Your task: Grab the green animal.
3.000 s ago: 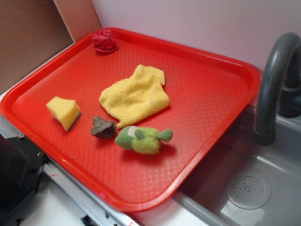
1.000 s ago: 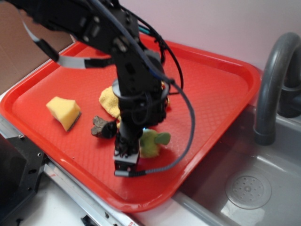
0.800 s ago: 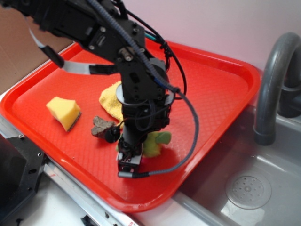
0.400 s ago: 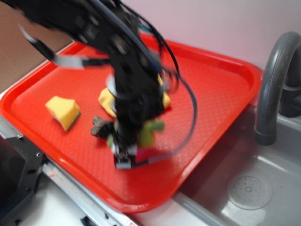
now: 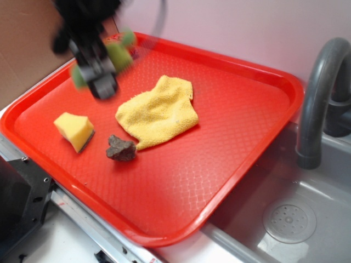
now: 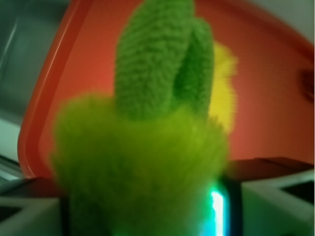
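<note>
Exterior view: one black robot pincer (image 5: 98, 68), motion-blurred, above the far left corner of the tray, closed on one small fuzzy lime-green plush animal (image 5: 118, 52), which is lifted clear of the tray surface. Wrist view: the green animal (image 6: 147, 147) fills the frame between the two pale jaw faces, its darker green felt end pointing up.

Lying on the one red plastic tray (image 5: 247, 115) with a textured floor and raised rim:
- one crumpled yellow terry cloth (image 5: 158, 112), near the middle;
- one yellow sponge wedge (image 5: 74, 130), towards the left edge;
- one brown rock-like lump (image 5: 120, 148), just beside the cloth's near edge, apart from the sponge.

Surroundings: the tray rests partly over one grey sink basin (image 5: 307, 213) with a round drain, at the tray's right edge. One dark grey curved faucet (image 5: 321, 98) rises beside the right corner. A pale pink wall stands behind; a brown panel lies beyond the left edge.
</note>
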### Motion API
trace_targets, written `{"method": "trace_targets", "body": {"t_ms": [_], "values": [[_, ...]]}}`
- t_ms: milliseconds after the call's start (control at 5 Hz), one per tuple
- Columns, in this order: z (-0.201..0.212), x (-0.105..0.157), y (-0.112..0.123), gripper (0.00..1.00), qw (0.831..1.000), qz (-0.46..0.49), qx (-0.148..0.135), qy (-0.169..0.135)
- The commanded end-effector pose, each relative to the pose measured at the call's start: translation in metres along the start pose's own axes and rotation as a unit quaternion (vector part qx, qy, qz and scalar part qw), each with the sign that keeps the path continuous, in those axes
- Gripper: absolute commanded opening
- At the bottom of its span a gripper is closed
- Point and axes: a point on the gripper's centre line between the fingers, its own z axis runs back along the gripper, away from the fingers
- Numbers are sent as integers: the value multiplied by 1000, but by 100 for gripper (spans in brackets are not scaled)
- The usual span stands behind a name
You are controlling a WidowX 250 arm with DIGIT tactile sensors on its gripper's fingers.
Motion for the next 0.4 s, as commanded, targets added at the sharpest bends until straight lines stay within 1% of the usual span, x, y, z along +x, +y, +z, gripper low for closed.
{"method": "trace_targets", "body": {"t_ms": [0, 200], "values": [[54, -21, 17, 0, 992, 115, 9, -54], [53, -12, 20, 0, 996, 86, 19, -21]]}}
